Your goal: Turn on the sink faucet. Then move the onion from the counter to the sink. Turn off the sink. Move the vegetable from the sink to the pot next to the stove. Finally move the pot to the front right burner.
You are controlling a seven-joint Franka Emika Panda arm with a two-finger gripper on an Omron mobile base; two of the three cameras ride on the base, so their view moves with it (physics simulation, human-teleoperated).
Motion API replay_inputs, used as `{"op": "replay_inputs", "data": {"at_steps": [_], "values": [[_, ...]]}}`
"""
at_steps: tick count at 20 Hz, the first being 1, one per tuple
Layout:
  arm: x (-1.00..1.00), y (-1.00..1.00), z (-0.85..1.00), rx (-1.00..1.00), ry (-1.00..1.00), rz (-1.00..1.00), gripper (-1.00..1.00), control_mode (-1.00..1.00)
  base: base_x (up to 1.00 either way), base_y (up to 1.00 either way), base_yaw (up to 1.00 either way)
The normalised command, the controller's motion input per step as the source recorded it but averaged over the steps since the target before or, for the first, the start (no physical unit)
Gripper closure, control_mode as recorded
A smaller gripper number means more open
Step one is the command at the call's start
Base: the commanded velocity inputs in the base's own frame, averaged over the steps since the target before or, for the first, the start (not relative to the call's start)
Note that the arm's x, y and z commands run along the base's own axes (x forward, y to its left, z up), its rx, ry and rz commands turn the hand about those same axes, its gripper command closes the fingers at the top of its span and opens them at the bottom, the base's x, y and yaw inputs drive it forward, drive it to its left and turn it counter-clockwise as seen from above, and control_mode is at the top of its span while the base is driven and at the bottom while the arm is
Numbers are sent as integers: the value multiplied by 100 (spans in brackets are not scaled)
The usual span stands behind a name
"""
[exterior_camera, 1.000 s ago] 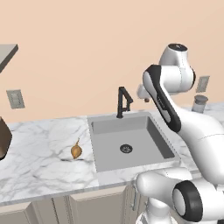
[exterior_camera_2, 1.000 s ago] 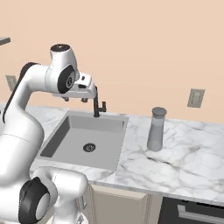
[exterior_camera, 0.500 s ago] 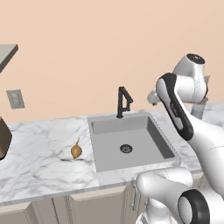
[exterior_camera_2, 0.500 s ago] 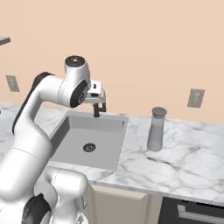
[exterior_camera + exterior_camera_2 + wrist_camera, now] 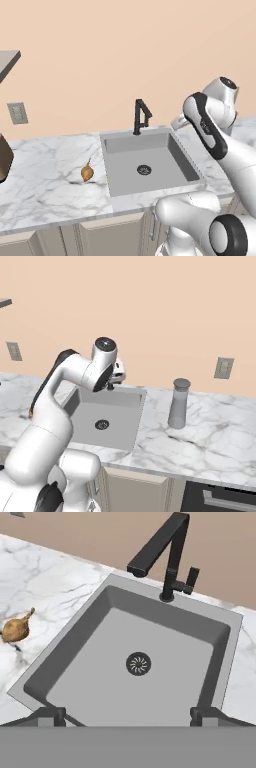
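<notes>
Marble, white with grey veins, forms the bench (image 5: 45,170) on which everything is set, over beige cabinet fronts. At the far left of the left base view a grey wall plate (image 5: 17,113) is seen on the peach wall. Next along, the onion (image 5: 87,173) is found lying on the bench just left of the sink (image 5: 111,165), apart from its rim, its thin pointed tip turned up and toward the back wall; in the hand view it is seen at the left edge, again on marble outside the basin. The sink is a grey square basin with a round drain (image 5: 143,170) in its floor, and no water can be made out in it. Behind its back rim the sink faucet (image 5: 140,116) is mounted, matte black, with its angular spout bent out over the basin (a short side lever is seen on it in the hand view). To the right, the white arm is bent above the right part of the sink, and the hand (image 5: 129,714) is held over the basin with its two dark fingertips (image 5: 54,714) spread wide and nothing between them. Further right, in the right base view, a grey lidded jar (image 5: 179,403) stands upright on the bench beside the sink, and a second wall plate (image 5: 224,367) is set above it.
</notes>
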Motion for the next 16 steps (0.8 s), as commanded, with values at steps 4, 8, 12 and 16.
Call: {"op": "replay_inputs", "data": {"at_steps": [4, 8, 12, 16], "values": [[34, -17, -28, 0, 0, 29, -100, -100, 0, 0, 0], [35, -20, -25, 0, -2, 24, -100, -100, 0, 0, 0], [45, -12, -23, 0, 0, 23, -100, -100, 0, 0, 0], [44, -8, -11, 0, 0, 22, -100, -100, 0, 0, 0]]}}
